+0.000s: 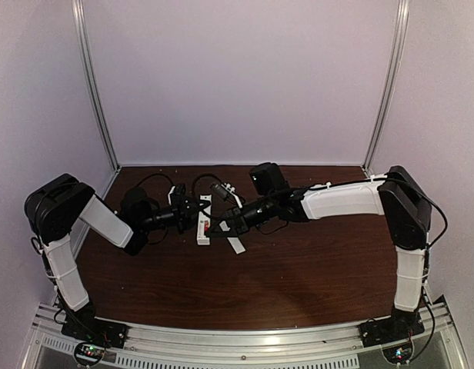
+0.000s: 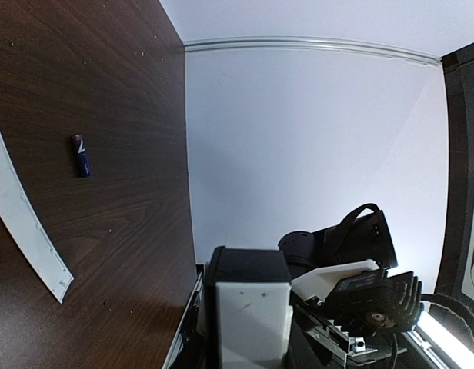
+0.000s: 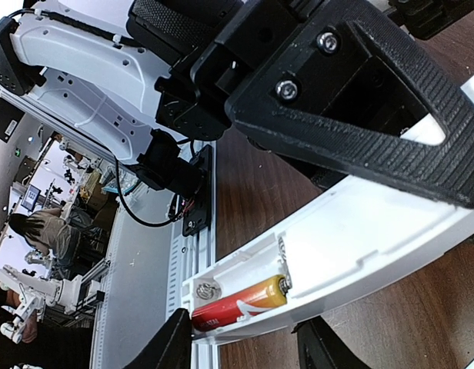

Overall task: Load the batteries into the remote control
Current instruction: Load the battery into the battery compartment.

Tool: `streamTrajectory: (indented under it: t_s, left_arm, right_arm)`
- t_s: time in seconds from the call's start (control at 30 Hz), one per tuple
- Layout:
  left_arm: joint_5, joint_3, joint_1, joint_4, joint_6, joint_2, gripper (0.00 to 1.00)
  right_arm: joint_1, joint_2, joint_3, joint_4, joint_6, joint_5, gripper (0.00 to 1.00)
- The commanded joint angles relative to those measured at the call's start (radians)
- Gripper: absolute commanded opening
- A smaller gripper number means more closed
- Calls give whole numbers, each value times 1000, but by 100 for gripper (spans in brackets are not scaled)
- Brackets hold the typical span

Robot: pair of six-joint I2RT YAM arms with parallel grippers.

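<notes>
a: what could go wrong from here?
b: the red-orange battery (image 3: 241, 302) lies in the slot of the remote control (image 3: 352, 238), near one end, but i judge it may not be fully seated. the right gripper (image 3: 248, 347) has its fingers partly apart, one by each end of that battery. whether they pinch it or only flank it, i cannot tell. if they drag on it while pulling away, the smooth cylinder could spring off the metal contact (image 3: 284, 286) and roll out.
a: and the other arm?
b: the left gripper (image 1: 194, 217) is clamped on the remote control, with a ribbed black finger (image 3: 360, 108) pressed against its white edge. the case is glossy hard plastic, slim and long, so a sideways push from the right could make it pivot or slide in that hold.
a: where's the second cell?
b: the blue-purple battery (image 2: 81, 154) lies loose on the table (image 2: 121, 69), near the cover strip (image 2: 25, 211) but apart from it. it's small and round on slick, dark wood-grain laminate, so a poor pinch could send it rolling. polarity is another risk, since i cannot read its markings.
a: and the strip?
b: thin, flat, white plastic, easy to nudge aside.
</notes>
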Motion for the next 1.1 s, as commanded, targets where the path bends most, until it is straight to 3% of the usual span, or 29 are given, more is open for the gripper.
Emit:
streamTrajectory:
  t_s: [0.0, 0.13, 0.2, 0.63, 0.87, 1.07]
  left_arm:
    - [31, 10, -40, 389, -24, -16, 0]
    - [29, 4, -40, 388, -15, -19, 0]
    - [24, -1, -40, 389, -10, -16, 0]
    - [23, -2, -40, 388, 9, -12, 0]
    - [16, -12, -39, 388, 18, -10, 0]
    - [22, -42, -14, 388, 38, -8, 0]
  right_arm:
    - [-3, 28, 35, 103, 3, 58, 46]
    - [-15, 49, 51, 129, 106, 55, 35]
    - [-17, 48, 42, 152, 154, 60, 34]
    - [-29, 37, 15, 199, 302, 56, 49]
    - [-40, 34, 27, 70, 234, 91, 51]
    - [-81, -57, -12, -63, 89, 176, 61]
